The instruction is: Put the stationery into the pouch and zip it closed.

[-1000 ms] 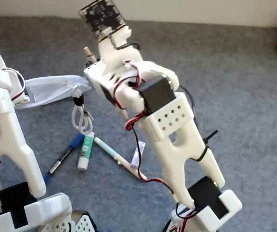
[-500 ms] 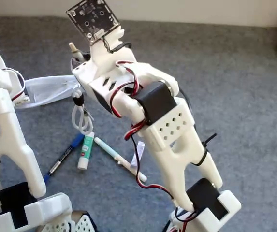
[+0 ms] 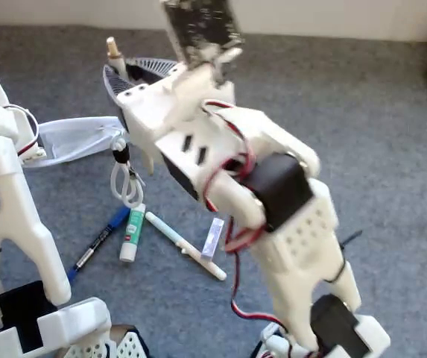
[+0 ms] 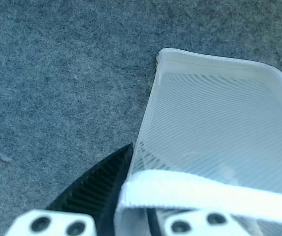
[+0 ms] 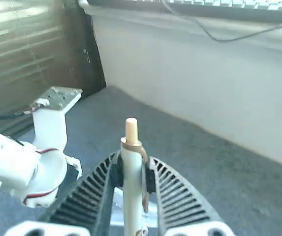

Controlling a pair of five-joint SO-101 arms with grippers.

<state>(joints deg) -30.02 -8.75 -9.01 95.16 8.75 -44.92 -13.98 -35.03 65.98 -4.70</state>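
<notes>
Right wrist view has the right end effector (image 5: 132, 167) clenched on a white pen with a tan tip (image 5: 130, 129). The tip sticks out past the black ribbed jaws, and the pen is held off the grey carpeted worktop (image 3: 377, 127). On the other arm, the left end effector (image 4: 136, 196) grasps the edge of the white translucent mesh pouch (image 4: 219, 123), which lies on the worktop at the left arm's side. Just beside the pouch's end, a white cord loop (image 3: 126, 183) trails toward the loose stationery. These pieces lie close together: a blue marker (image 3: 97, 242), a green-and-white glue stick (image 3: 132, 231), a slim white pen with a pale blue end (image 3: 176, 240) and a small pale flat piece (image 3: 213, 237).
</notes>
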